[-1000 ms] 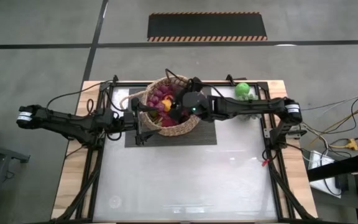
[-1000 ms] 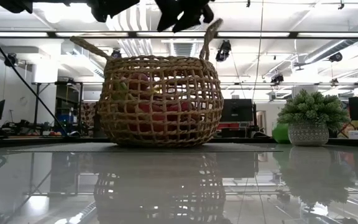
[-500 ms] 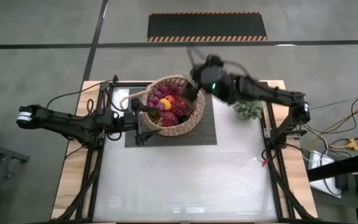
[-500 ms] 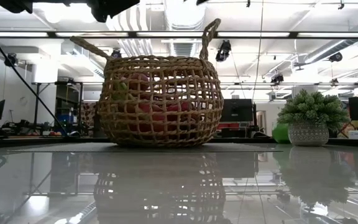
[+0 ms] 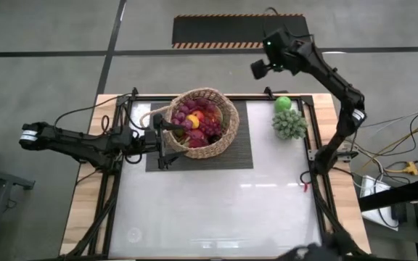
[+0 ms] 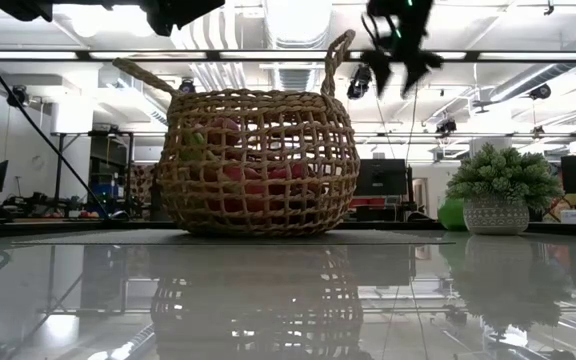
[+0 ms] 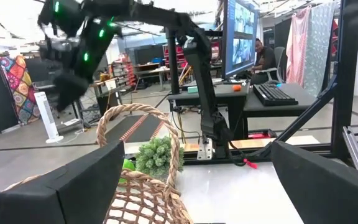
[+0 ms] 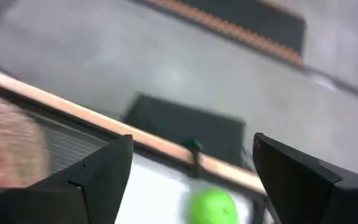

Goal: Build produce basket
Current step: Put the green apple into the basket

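Right arm has swung up and away since the earlier frames: it was over the basket (image 5: 200, 133) a second ago, then at the far rim, and now its pincer (image 5: 261, 69) is high in the upper middle-right of the high view, beyond the desk's far edge over the floor. Right wrist view shows its two fingers spread with nothing between them, so open and empty. Basket itself hasn't shifted, sitting on the dark mat (image 5: 242, 152) in the upper centre of the desk (image 5: 216, 210).

Left pincer (image 5: 167, 141) parked at the basket's left rim, same spot as before, fingers wide apart in the left wrist view, holding nothing.

Progress: basket already loaded, purple grape bunches (image 5: 210, 127) plus red and pink pieces and an orange-yellow fruit (image 5: 193, 119) visible inside from above; red and green shapes show through the weave in the low view (image 6: 258, 170). One green apple (image 5: 283, 104) is left outside, at the desk's far right edge just beside the spiky potted plant (image 5: 289, 125), well apart from the basket. No other loose fruit seen on the desk.

Judgement: nearly done; green apple looks like the last piece, and the empty right pincer is the closer one to fetch it
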Controlling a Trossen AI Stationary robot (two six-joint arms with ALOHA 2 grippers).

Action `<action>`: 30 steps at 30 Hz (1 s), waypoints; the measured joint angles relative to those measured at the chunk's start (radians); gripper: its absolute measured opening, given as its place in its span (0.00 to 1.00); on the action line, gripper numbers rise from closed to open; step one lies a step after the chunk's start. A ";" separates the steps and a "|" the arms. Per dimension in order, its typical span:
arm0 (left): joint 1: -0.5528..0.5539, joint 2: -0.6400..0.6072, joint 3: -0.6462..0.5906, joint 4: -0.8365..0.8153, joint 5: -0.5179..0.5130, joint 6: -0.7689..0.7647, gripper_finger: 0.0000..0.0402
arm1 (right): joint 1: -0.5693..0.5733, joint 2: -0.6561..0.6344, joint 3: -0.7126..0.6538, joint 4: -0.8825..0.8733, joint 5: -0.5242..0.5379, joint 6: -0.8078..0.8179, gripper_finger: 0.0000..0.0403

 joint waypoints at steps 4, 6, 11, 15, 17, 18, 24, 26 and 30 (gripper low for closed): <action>0.000 0.000 0.000 0.000 0.000 0.001 0.97 | -0.113 0.001 -0.106 -0.026 -0.005 0.017 0.82; 0.000 0.000 0.000 0.000 0.000 0.012 0.97 | -0.148 0.001 -0.163 -0.035 -0.008 0.018 0.83; 0.000 0.000 0.000 0.000 -0.001 0.017 0.97 | -0.205 0.002 -0.282 -0.034 -0.142 -0.003 0.86; 0.000 0.000 0.000 0.000 -0.001 0.018 0.97 | -0.228 0.002 -0.372 -0.031 -0.162 -0.008 0.85; 0.000 0.000 0.000 0.000 -0.001 0.018 0.97 | -0.235 0.002 -0.413 -0.022 -0.161 -0.008 0.85; 0.000 0.000 0.000 0.000 -0.001 0.018 0.97 | -0.238 0.002 -0.434 -0.011 -0.161 -0.008 0.85; 0.000 0.000 0.000 0.000 -0.002 0.018 0.97 | -0.239 0.002 -0.533 0.090 -0.161 -0.010 0.86; 0.000 0.000 0.000 0.000 -0.002 0.018 0.97 | -0.239 0.002 -0.560 0.109 -0.161 -0.009 0.86; 0.000 0.000 0.000 0.001 -0.002 0.025 0.97 | -0.239 0.002 -0.613 0.156 -0.161 -0.009 0.86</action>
